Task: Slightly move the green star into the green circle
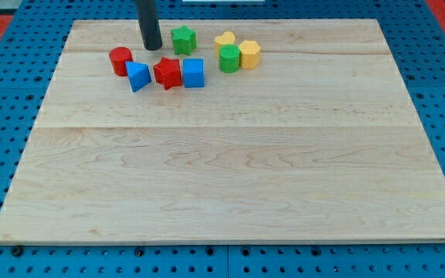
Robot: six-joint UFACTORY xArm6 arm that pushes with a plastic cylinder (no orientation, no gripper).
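Nearest the view's bottom, only bare wooden board is seen, laid on a blue perforated surface. All blocks are grouped near the view's top, left of centre.

Lowest in the group, a row is formed: blue triangle, red star, blue cube. These three are seen touching or nearly touching side by side; exact contact cannot be told. Red cylinder is placed just up-left of the blue triangle, close beside it.

Green star is seen above the red star and blue cube, apart from them. Green circle is located to the view's right and slightly below the green star, with a clear gap of board between them. Yellow heart is set just above the green circle, touching or almost so. Yellow hexagon is pressed against the green circle's right side.

Dark rod is seen coming down from the view's top edge; my tip is placed on the board just left of the green star, with a small gap visible, and above the red star. No jaws are fitted to this rod, so no jaw state is given.
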